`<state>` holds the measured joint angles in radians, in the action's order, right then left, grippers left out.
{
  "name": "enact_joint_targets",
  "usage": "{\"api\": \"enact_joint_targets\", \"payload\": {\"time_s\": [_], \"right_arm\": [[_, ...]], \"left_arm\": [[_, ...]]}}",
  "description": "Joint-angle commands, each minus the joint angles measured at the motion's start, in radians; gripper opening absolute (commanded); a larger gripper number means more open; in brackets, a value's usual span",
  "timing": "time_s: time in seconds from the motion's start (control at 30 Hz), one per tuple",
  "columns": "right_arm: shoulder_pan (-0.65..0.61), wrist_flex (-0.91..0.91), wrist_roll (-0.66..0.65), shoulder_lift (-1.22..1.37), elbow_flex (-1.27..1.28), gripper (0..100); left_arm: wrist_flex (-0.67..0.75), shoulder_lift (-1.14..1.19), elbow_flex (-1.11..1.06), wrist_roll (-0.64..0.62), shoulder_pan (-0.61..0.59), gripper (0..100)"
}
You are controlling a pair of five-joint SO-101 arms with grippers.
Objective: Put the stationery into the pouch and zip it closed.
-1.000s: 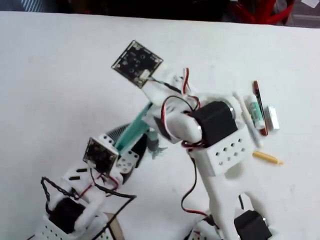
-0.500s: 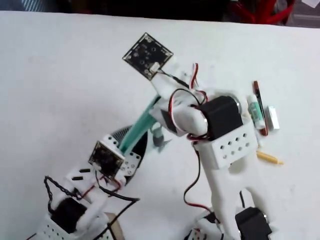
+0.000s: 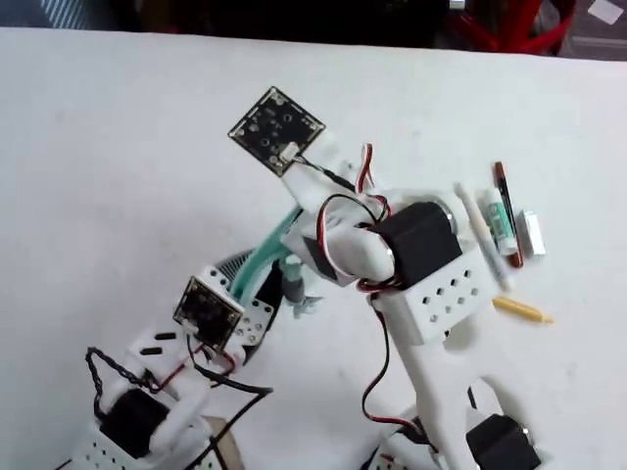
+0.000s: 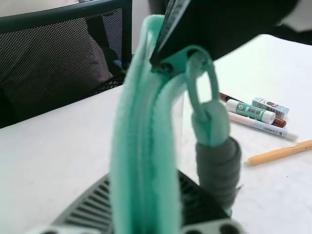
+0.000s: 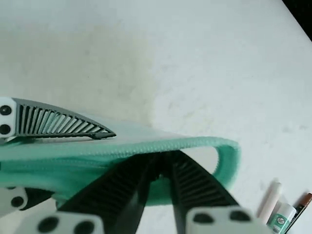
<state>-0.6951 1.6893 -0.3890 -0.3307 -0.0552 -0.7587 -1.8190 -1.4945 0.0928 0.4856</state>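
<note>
The mint-green pouch (image 3: pixel 263 262) hangs on edge between the two arms, off the white table (image 3: pixel 118 147). My left gripper (image 4: pixel 146 220) is shut on the pouch (image 4: pixel 141 146) from below, its grey ribbed finger (image 5: pixel 58 124) lying along the fabric. My right gripper (image 5: pixel 160 168) is shut on the zipper slider at the pouch's top edge (image 5: pixel 122 151). From the slider hangs a green pull ring (image 4: pixel 202 87) with a grey tassel (image 4: pixel 217 165). To the right on the table lie a glue stick (image 3: pixel 503 217), a white pen (image 3: pixel 482 235), a brown pen (image 3: pixel 506 196), an eraser (image 3: pixel 532 233) and a yellow pencil (image 3: pixel 522 309).
The right arm's white body (image 3: pixel 431 284) stands between the pouch and the stationery. A black mesh chair (image 4: pixel 58 53) stands beyond the table's edge. A brown block (image 3: pixel 227 452) sits by the left arm's base.
The right wrist moved slightly to the right with the pouch's top edge, then came back. The pouch now bends more. The left arm shifted slightly. The stationery has not moved.
</note>
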Motion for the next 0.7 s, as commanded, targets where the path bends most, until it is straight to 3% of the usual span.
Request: {"api": "enact_joint_targets", "payload": {"time_s": [0.0, 0.07, 0.17, 0.37, 0.5, 0.67], "right_arm": [[-0.091, 0.041, 0.044, 0.004, 0.133, 41.3], [-0.097, 0.039, 0.028, -0.016, 0.137, 48.5], [-0.114, 0.039, -0.025, -0.038, 0.132, 44.2], [-0.093, 0.038, -0.031, -0.035, 0.092, 46.5], [-0.054, 0.038, -0.031, -0.031, 0.028, 46.5], [-0.051, 0.036, -0.025, -0.031, 0.018, 46.5]], "left_arm": [[0.035, -0.008, 0.020, 0.003, -0.019, 2], [0.035, -0.008, 0.021, 0.002, -0.019, 2], [0.032, -0.008, 0.020, 0.003, -0.019, 4], [-0.029, -0.008, 0.064, -0.100, -0.047, 23], [-0.170, -0.008, 0.170, -0.106, -0.048, 24], [-0.196, -0.008, 0.178, -0.061, -0.002, 24]]}}
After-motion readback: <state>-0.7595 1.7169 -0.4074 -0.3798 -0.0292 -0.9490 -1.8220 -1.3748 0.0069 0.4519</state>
